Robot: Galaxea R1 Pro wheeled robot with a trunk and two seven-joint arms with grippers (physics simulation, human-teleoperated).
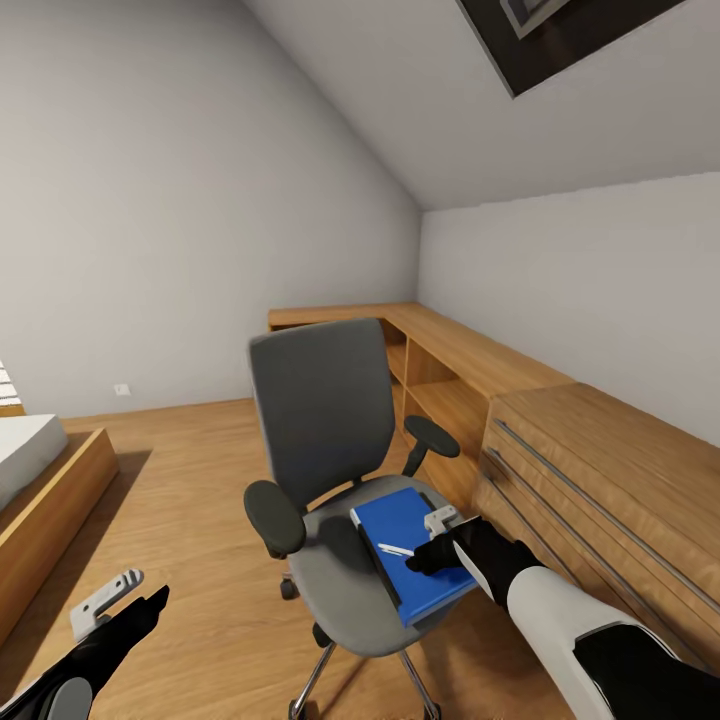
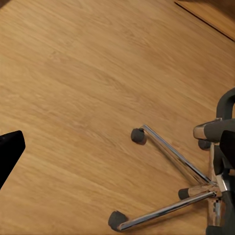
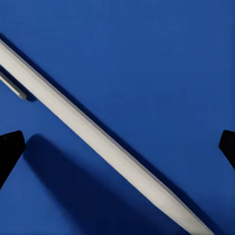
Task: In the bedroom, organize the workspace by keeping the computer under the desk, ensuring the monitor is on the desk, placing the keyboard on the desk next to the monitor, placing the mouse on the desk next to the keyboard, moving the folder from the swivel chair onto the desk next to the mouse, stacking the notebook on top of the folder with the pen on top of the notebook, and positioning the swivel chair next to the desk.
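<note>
Right hand (image 1: 425,557) spread over pen (image 3: 93,134) — centred between fingertips, on folder (image 1: 415,545)

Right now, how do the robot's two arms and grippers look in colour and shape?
The right arm has a glossy white shell with black sections; the right gripper is black with a pale grey bracket. The left arm is black, and the left gripper has a dark pointed finger beside a pale grey perforated bracket. No cables or markings are visible.

R gripper (image 1: 425,558) spread wide, arm reaching fwd; L gripper (image 1: 140,600) low.
</note>
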